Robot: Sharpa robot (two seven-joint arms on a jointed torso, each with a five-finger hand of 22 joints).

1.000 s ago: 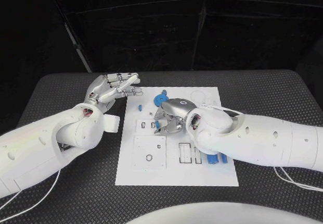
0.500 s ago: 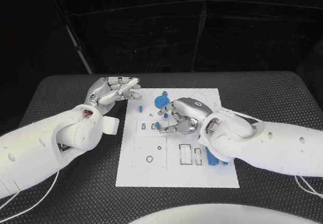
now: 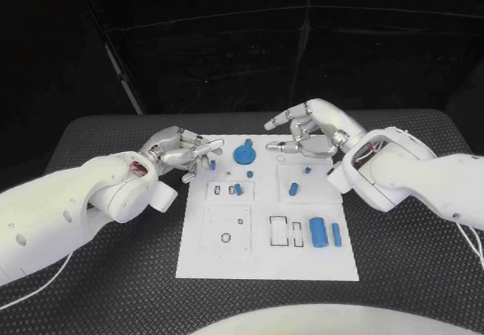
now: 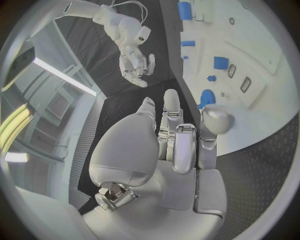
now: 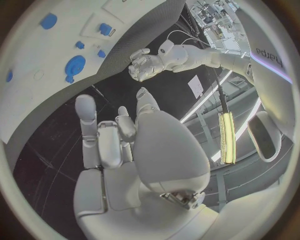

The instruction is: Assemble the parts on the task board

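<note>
— While you look down from my head, where does the task board [image 3: 232, 250] lie?
— At the centre of the black table [image 3: 431, 278], its long axis running from six to twelve o'clock. Blue parts sit on it: a round gear-like piece [image 3: 245, 151] toward twelve, a small block [image 3: 233, 189] just below it, a short slanted peg [image 3: 294, 188] toward two o'clock, and an upright cylinder [image 3: 318, 229] with a thinner bar [image 3: 336, 234] beside it toward five. Both of those point along the board's long axis.
— And your fingers?
— My left hand [image 3: 177, 151] sits at the board's eleven o'clock corner, fingers curled in toward the palm. The left wrist view shows them bent with nothing between them; the fingertips [image 4: 216, 119] hang over the board's edge near the gear-like piece, though I cannot tell whether they touch it.
— The other one?
— My right hand [image 3: 311, 133] is raised at the one o'clock corner, fingers spread apart, palm empty. It holds nothing and touches nothing; the right wrist view shows the same loose spread above the table's far edge.
</note>
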